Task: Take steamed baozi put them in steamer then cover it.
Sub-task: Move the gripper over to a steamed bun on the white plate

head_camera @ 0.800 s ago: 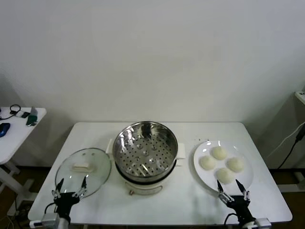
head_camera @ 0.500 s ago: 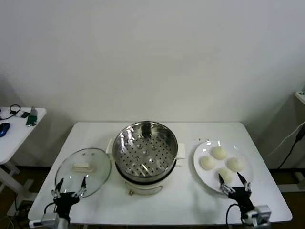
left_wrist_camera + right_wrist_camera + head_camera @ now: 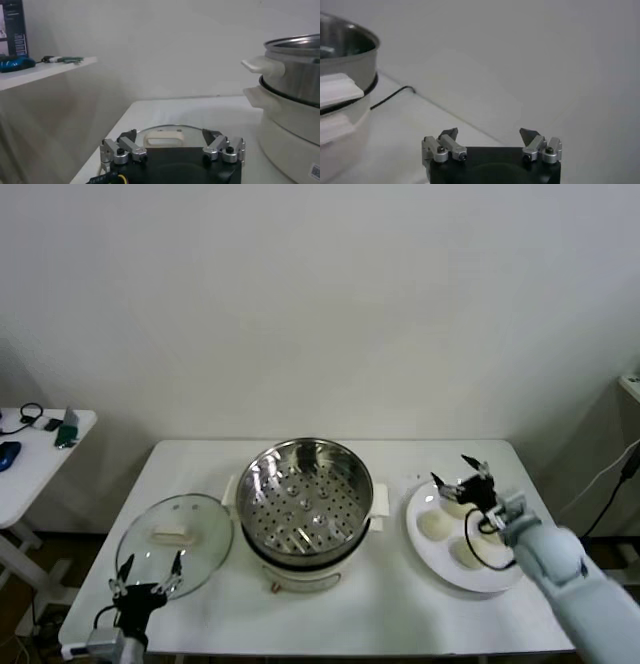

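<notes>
Jaws of the right gripper [image 3: 462,474] stand wide and empty, hanging over the far part of the white plate [image 3: 432,556] on the right side of the worktop [image 3: 390,604]. No bun between them.

Steamed baozi [image 3: 436,526]: four on the plate, clustered. In the head view the arm covers part of the group; the near-left bun and the near one beside it show clear, the far one sits just under the jaws, the right-hand one is mostly hidden by the wrist. The right wrist view shows none of them, only the steamer's rim and bare worktop, so the jaws look to point level, outward rather than down.

Key relation: the buns lie below and slightly nearer than the jaws. My read is that the gripper must tip down before closing. Buns are round, no long axis to match.

Steamer [image 3: 304,496]: centre of the worktop, basket open and empty, left of the plate, so the right arm is the nearer one for the carry.

Cover [image 3: 176,531]: flat on the worktop left of the steamer. The left gripper [image 3: 147,577], jaws also wide and empty, waits at the near edge by it.
</notes>
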